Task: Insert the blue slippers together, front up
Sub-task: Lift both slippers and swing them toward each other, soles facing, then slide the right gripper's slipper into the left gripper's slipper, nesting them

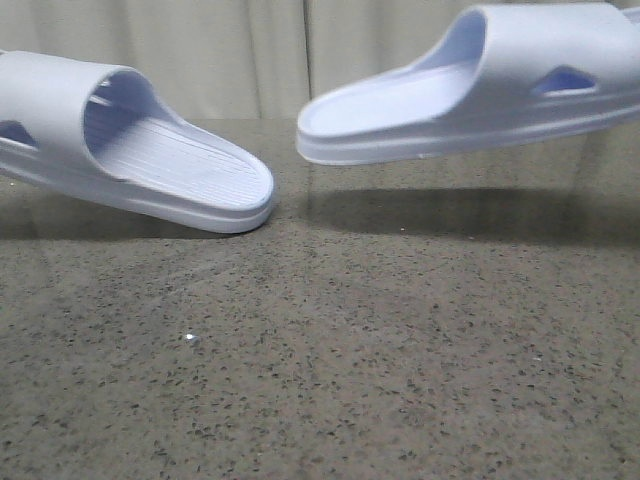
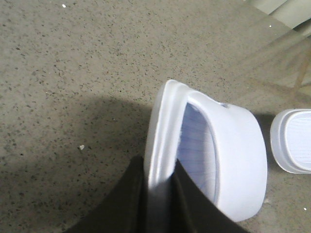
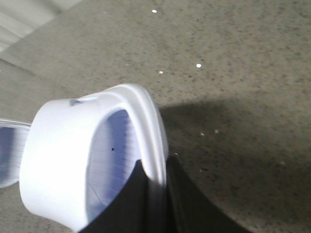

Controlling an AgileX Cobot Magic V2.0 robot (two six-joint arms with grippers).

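Note:
Two pale lavender-blue slippers hang over the speckled table. In the front view the left slipper (image 1: 150, 165) tilts down, its heel end low near the table's middle. The right slipper (image 1: 480, 85) is higher and clear of the surface, its heel end pointing left towards the other. The heels face each other with a small gap. My left gripper (image 2: 159, 167) is shut on the sole rim of the left slipper (image 2: 228, 155). My right gripper (image 3: 154, 170) is shut on the sole rim of the right slipper (image 3: 58, 160). Neither gripper shows in the front view.
The table (image 1: 330, 360) is grey-brown speckled stone with a few small white crumbs (image 1: 191, 339). A pale curtain (image 1: 250, 50) hangs behind its far edge. Each wrist view catches the other slipper's heel at its side, in the left wrist view (image 2: 294, 141) and the right wrist view (image 3: 9, 150).

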